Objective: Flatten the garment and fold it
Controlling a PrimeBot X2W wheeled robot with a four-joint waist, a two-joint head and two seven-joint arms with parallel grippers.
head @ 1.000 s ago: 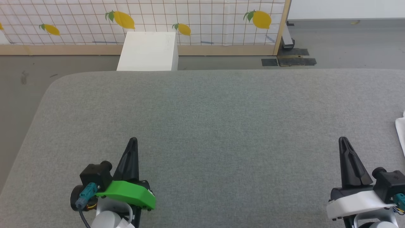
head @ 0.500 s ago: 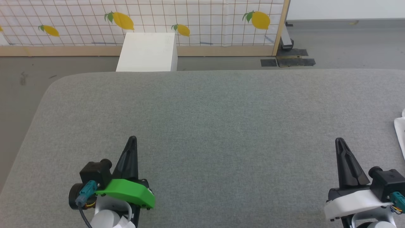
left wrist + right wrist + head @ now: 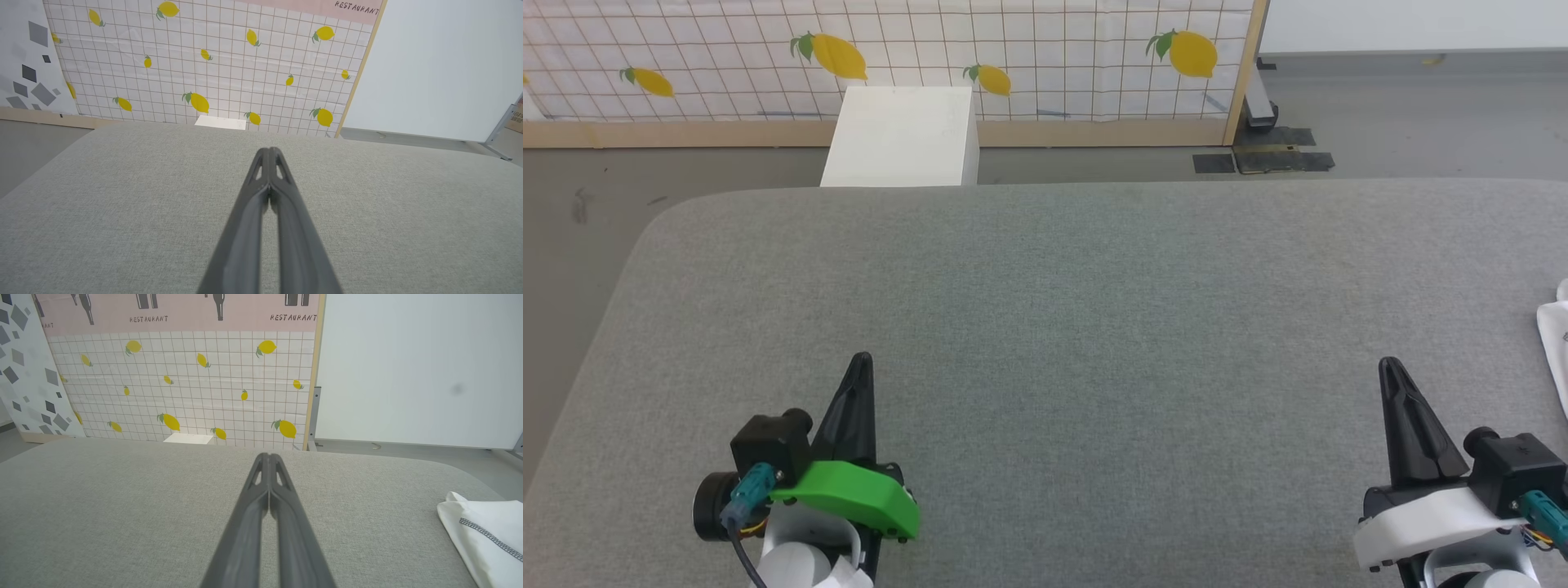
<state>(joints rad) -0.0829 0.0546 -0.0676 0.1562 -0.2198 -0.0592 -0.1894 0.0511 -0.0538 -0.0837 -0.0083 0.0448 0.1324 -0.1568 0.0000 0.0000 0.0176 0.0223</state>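
Note:
The garment [image 3: 1555,339] is white and lies at the far right edge of the grey table [image 3: 1062,286], mostly cut off by the head view. In the right wrist view the garment [image 3: 486,539] shows a folded corner with a grey speckled seam, off to the right of my fingers. My right gripper [image 3: 1388,365] hovers over bare table left of it, shut and holding nothing; its tips [image 3: 269,456] press together. My left gripper [image 3: 861,359] is at the lower left, also shut and empty, fingertips [image 3: 269,150] closed.
A white box [image 3: 900,135] stands on the floor behind the table's far edge. Behind it runs a lemon-patterned panel [image 3: 1013,49] with a wooden frame. The table's left corner [image 3: 662,224] is rounded, with grey floor beyond.
The whole head picture has drifted slightly, so the camera has moved. Both grippers stay shut; the right one sits a little lower and further left in the view.

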